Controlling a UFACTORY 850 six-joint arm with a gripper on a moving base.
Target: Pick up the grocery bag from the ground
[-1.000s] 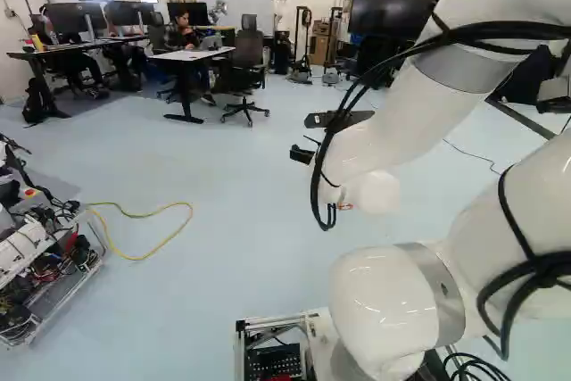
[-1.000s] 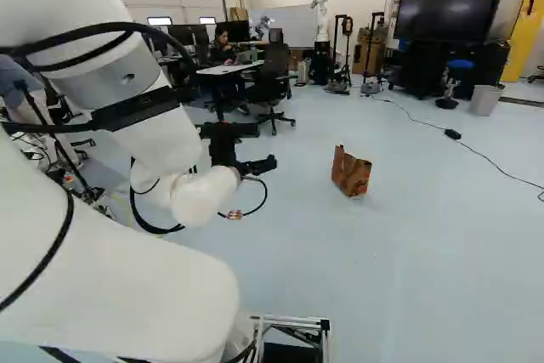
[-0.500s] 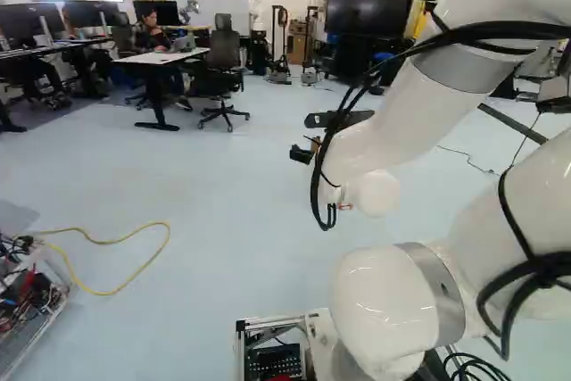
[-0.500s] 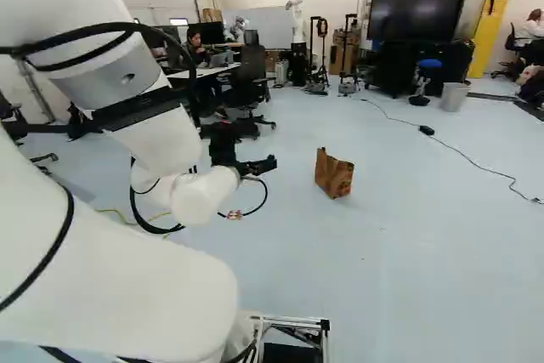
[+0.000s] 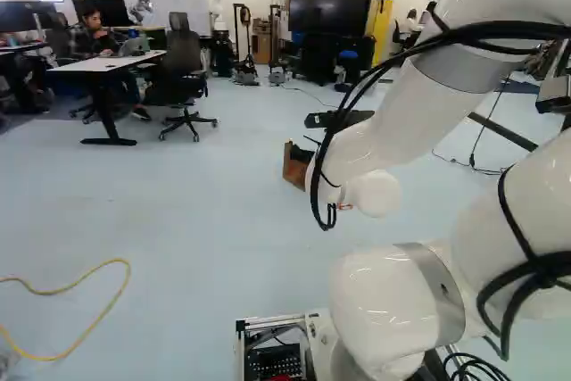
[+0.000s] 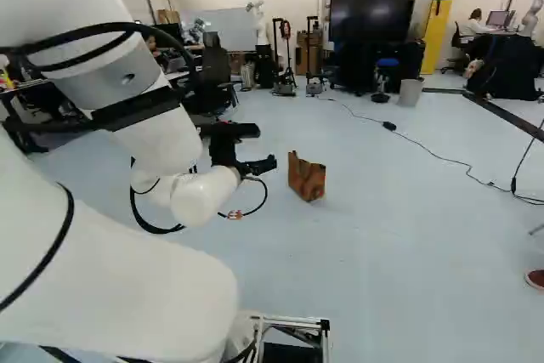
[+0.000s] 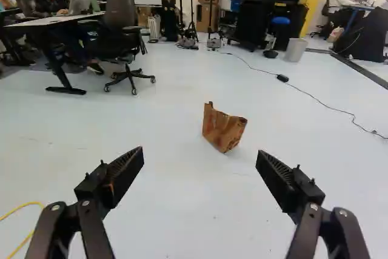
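My gripper (image 6: pixel 257 166) is held out ahead of the arm in the right base view, above the floor. In the wrist view the gripper (image 7: pixel 200 151) stands wide open, nothing between its fingers. A small brown paper bag (image 7: pixel 223 128) stands upright on the pale floor, some way ahead of the fingers and slightly toward one side. The right base view shows the bag (image 6: pixel 306 178) just right of the gripper; in the left base view the arm partly covers it.
Ahead stand a desk (image 5: pixel 105 65), an office chair (image 5: pixel 183 64) and a large dark screen (image 6: pixel 370 8). A black cable (image 6: pixel 425 150) crosses the floor beyond the bag. A yellow cord (image 5: pixel 107 305) lies at the left. Another robot (image 6: pixel 260 27) stands far back.
The base has turned to the right, so the scene has shifted left in both base views and the bag has come into the left one. The arm holds its pose.
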